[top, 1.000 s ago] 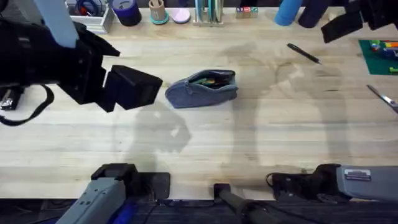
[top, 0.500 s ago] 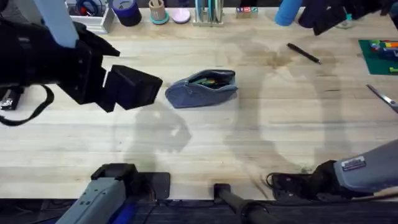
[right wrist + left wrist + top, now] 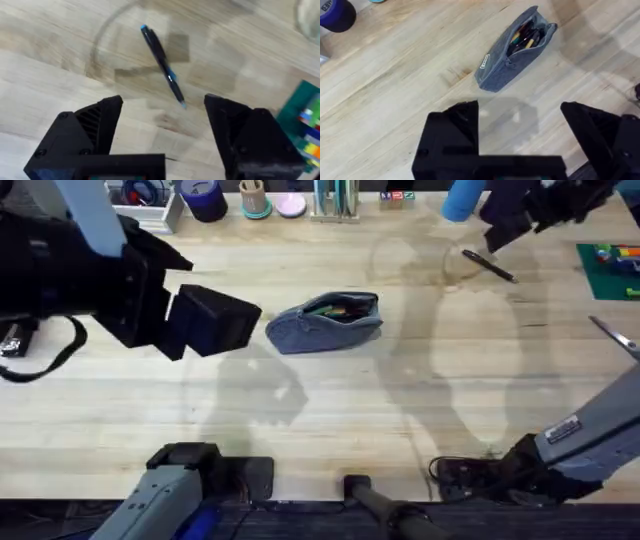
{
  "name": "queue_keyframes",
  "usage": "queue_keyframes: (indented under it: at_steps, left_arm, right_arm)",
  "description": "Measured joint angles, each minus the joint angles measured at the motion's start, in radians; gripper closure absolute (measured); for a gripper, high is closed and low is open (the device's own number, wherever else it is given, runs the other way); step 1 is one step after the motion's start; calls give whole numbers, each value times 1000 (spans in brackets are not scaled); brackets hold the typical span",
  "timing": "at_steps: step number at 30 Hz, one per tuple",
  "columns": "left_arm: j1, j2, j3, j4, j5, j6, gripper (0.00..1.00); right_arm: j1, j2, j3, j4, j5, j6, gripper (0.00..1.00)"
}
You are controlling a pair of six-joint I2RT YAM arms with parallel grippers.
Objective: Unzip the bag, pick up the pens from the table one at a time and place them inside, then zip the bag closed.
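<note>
The blue-grey bag (image 3: 325, 323) lies mid-table with its zipper open and coloured pens showing inside; the left wrist view shows the bag (image 3: 514, 52) the same way. My left gripper (image 3: 225, 321) hovers just left of the bag, raised above the table, and its fingers stand open (image 3: 520, 127) with nothing between them. One black pen (image 3: 488, 266) lies on the table (image 3: 330, 405) at the far right. My right gripper (image 3: 505, 222) hangs over it. In the right wrist view the pen (image 3: 162, 65) lies just ahead of the open right gripper (image 3: 162, 122).
Silver scissors (image 3: 615, 337) lie near the right edge, beside a green mat (image 3: 608, 270) with small coloured pieces. Cups, a blue roll (image 3: 462, 200) and holders line the far edge. A black cable (image 3: 45, 365) lies at the left.
My right gripper has swung left along the far edge to hang over the pen, and its forearm has risen at the lower right. The left arm and the bag have not moved.
</note>
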Motion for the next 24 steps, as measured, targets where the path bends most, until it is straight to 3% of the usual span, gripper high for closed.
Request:
queue_keyframes:
  at_steps: [24]
  left_arm:
    - [0,0,0,-1,0,0,7]
  right_arm:
    - [-2,230,17,107,-43,-87,8]
